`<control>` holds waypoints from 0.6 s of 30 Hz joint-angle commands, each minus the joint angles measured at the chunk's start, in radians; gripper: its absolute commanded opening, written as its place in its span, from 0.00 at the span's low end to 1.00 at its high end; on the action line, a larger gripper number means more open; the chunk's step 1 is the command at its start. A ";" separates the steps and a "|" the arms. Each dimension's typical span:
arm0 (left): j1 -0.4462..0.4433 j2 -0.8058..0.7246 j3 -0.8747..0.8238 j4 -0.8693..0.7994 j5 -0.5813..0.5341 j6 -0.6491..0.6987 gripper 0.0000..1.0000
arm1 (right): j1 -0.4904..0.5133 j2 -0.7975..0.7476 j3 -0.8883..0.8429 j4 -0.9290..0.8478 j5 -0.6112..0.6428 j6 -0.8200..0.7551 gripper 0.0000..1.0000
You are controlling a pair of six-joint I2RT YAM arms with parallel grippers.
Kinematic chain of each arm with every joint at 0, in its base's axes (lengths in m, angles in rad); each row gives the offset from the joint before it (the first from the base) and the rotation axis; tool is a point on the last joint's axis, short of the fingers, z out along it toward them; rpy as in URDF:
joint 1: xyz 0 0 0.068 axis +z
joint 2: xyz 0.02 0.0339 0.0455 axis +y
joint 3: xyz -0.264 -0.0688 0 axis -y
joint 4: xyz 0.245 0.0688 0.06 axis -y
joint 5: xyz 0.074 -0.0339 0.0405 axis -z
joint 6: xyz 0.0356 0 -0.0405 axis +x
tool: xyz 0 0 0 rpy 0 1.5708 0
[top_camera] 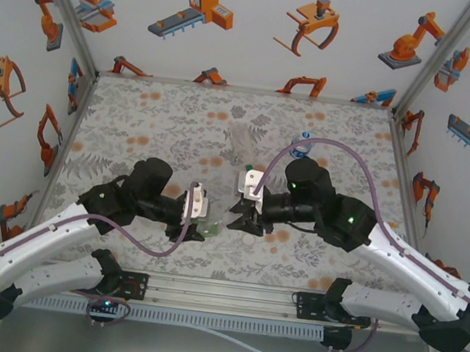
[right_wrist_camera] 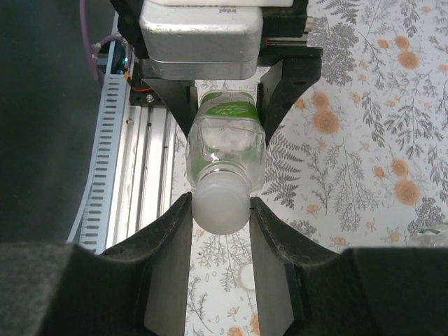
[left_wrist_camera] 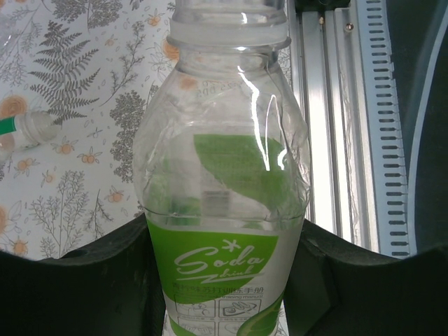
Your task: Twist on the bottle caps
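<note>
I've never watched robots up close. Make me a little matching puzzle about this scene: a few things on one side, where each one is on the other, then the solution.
Things:
1. green-labelled bottle
2. white cap
3. clear bottle

Places:
A. loose on the flowered table, beyond both claws
B. pinched by the right claw, on a bottle's neck
C. clamped in the left claw

Pairs: 1-C, 2-B, 3-A.
</note>
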 commanded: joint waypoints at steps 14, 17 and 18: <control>-0.007 -0.015 0.047 0.058 0.142 0.040 0.00 | 0.022 0.003 0.022 -0.052 -0.012 -0.143 0.00; -0.007 -0.017 0.050 0.059 0.145 0.048 0.00 | 0.021 -0.009 0.016 -0.050 -0.007 -0.161 0.00; -0.008 -0.021 0.052 0.058 0.145 0.053 0.00 | 0.021 -0.012 0.014 -0.048 -0.011 -0.166 0.00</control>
